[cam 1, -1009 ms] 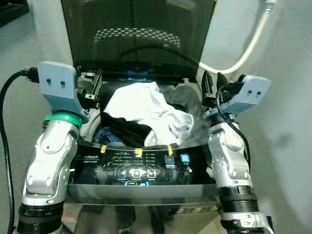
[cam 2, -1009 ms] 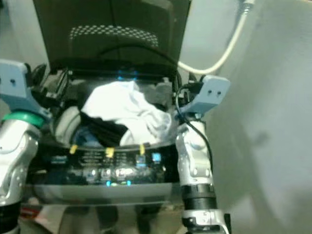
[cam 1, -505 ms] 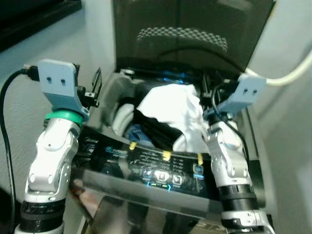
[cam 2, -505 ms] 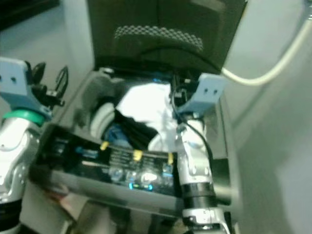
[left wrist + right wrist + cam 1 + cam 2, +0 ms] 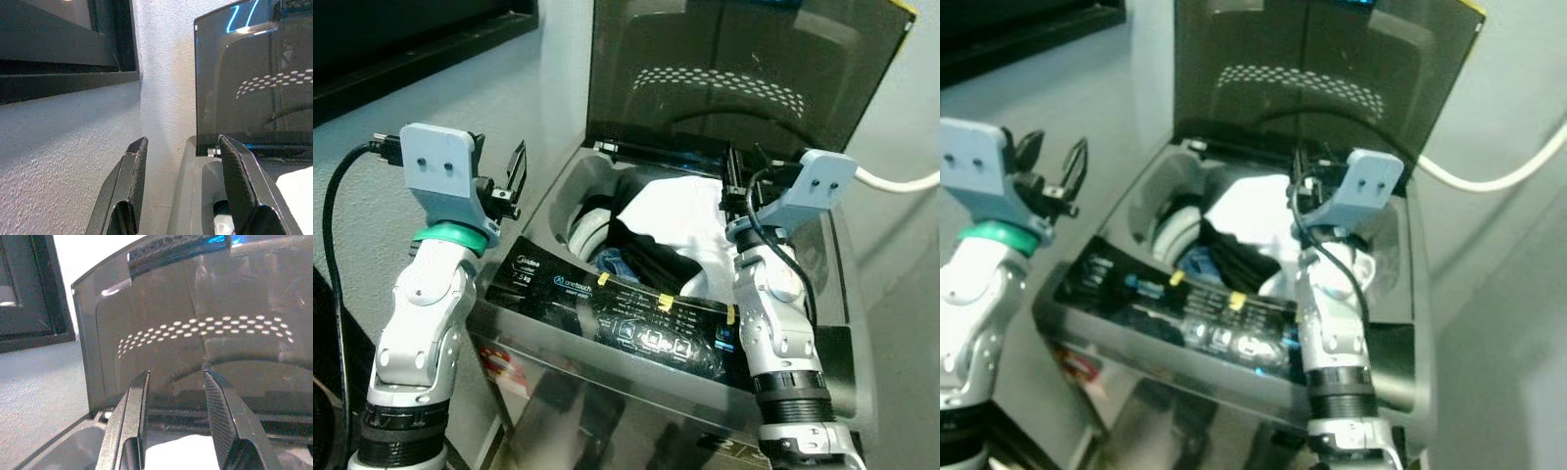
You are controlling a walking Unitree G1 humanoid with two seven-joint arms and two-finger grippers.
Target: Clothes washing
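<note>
A top-loading washing machine (image 5: pixel 646 328) stands in front of me with its dark lid (image 5: pixel 744 69) raised. In the drum lie a white garment (image 5: pixel 680 211), a black one (image 5: pixel 651 259) and a bit of blue cloth (image 5: pixel 612 262). My left gripper (image 5: pixel 1053 157) is held up beside the machine's left side, near the wall, open and with nothing in it. My right gripper (image 5: pixel 744 162) hovers over the drum's right rear, above the white garment, open too. In the right wrist view its fingers (image 5: pixel 132 421) point at the lid.
A white hose (image 5: pixel 901 181) runs along the wall to the right of the machine. A dark window frame (image 5: pixel 411 39) crosses the wall on the left. A black cable (image 5: pixel 333 255) loops off my left arm. The lit control panel (image 5: pixel 656 338) faces me.
The whole view has swung, so the machine now sits more to the right and at an angle. My left gripper stood over the left rim before and is now outside it.
</note>
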